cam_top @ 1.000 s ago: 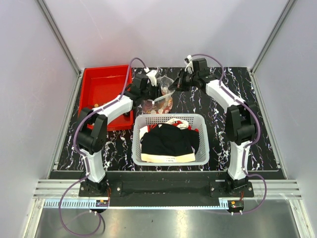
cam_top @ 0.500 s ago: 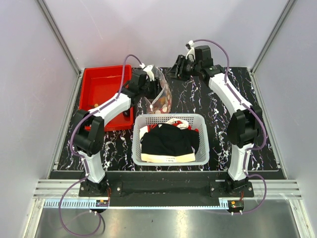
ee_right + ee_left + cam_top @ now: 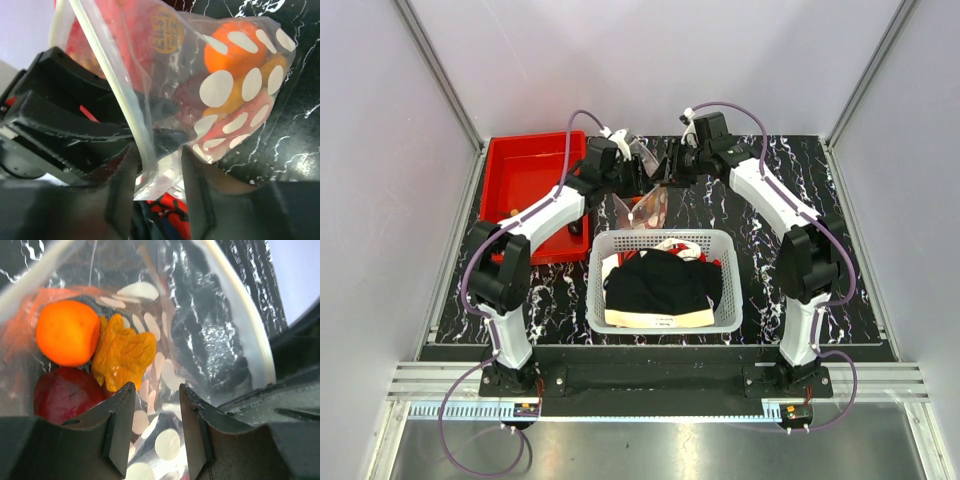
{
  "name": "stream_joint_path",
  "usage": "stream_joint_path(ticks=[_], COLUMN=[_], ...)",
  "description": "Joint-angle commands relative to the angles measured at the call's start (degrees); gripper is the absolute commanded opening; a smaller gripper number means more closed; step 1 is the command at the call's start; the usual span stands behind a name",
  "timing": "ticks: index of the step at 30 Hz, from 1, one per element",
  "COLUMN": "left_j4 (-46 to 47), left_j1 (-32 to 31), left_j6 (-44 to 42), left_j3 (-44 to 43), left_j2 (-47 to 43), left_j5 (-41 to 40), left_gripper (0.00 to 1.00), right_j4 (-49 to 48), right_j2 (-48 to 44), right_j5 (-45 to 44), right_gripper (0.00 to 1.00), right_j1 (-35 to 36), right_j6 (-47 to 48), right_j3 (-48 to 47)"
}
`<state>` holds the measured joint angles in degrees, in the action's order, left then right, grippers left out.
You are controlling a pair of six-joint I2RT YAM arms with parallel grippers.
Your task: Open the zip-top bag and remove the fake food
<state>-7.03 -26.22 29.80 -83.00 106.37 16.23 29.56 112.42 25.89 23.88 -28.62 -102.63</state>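
The zip-top bag (image 3: 648, 205) stands on the table just behind the basket, clear plastic with white dots. My left gripper (image 3: 628, 178) is part open in its mouth. In the left wrist view the gripper (image 3: 154, 388) has nothing between its fingers, and the mouth stands open. Inside lie an orange fruit (image 3: 67, 339), a dark red fruit (image 3: 62, 395) and a yellow-orange piece (image 3: 122, 357). My right gripper (image 3: 665, 180) is at the bag's right. In its wrist view the gripper (image 3: 157, 150) is open, with the zip strip (image 3: 107, 75) and a bag corner between its fingers.
A red bin (image 3: 520, 170) stands at the back left with a few small pieces in it. A white mesh basket (image 3: 595, 290) holding black and white clothes (image 3: 655, 280) sits just in front of the bag. The mat is black with white veins.
My right gripper drew back from the bag, then came in again down and left to its edge. My left gripper has stayed in the bag's mouth, part open.
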Motion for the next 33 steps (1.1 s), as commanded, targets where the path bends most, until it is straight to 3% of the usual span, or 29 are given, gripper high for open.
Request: stream_joint_path(ticks=[1, 2, 3, 5, 8, 12, 15, 22, 33], left_j4=[1.67, 1.32, 1.05, 1.05, 2.72, 3.34, 2.72, 2.02, 6.32], left_j1=[0.11, 0.11, 0.11, 0.11, 0.11, 0.11, 0.03, -0.68, -1.47], left_j6=[-0.61, -1.23, -1.93, -3.61, -5.63, -8.09, -9.32, -12.05, -9.85], left_j3=[0.21, 0.12, -0.14, 0.29, 1.7, 1.44, -0.14, -1.9, -4.27], left_j2=[-1.51, -1.69, -1.78, -2.3, -2.04, 0.06, 2.17, 5.69, 11.14], left_j5=[-1.2, -0.85, -0.33, 1.0, 2.14, 2.31, 2.75, 3.2, 6.01], left_gripper=[0.44, 0.46, 0.49, 0.57, 0.59, 0.38, 0.38, 0.55, 0.68], right_j4=[0.5, 0.32, -0.37, -0.91, -1.87, -2.4, -2.84, -3.63, -4.42], right_j2=[-5.71, -6.16, -6.51, -6.78, -5.9, -5.28, -5.28, -5.46, -5.11], right_j5=[-2.15, -2.59, -2.86, -1.99, 0.56, 0.3, 0.56, 1.09, 2.06], right_gripper=[0.23, 0.06, 0.0, 0.0, 0.0, 0.0, 0.0, 0.0, 0.0], right_j1=[1.43, 1.43, 1.35, 1.35, 1.35, 1.08, 0.56, -0.59, -0.59], right_j6=[0.41, 0.32, 0.41, 0.06, -1.78, -2.93, -3.28, -3.63, -4.25], right_j3=[2.42, 2.69, 2.87, 2.26, 0.77, -0.03, 0.32, 1.12, 1.29])
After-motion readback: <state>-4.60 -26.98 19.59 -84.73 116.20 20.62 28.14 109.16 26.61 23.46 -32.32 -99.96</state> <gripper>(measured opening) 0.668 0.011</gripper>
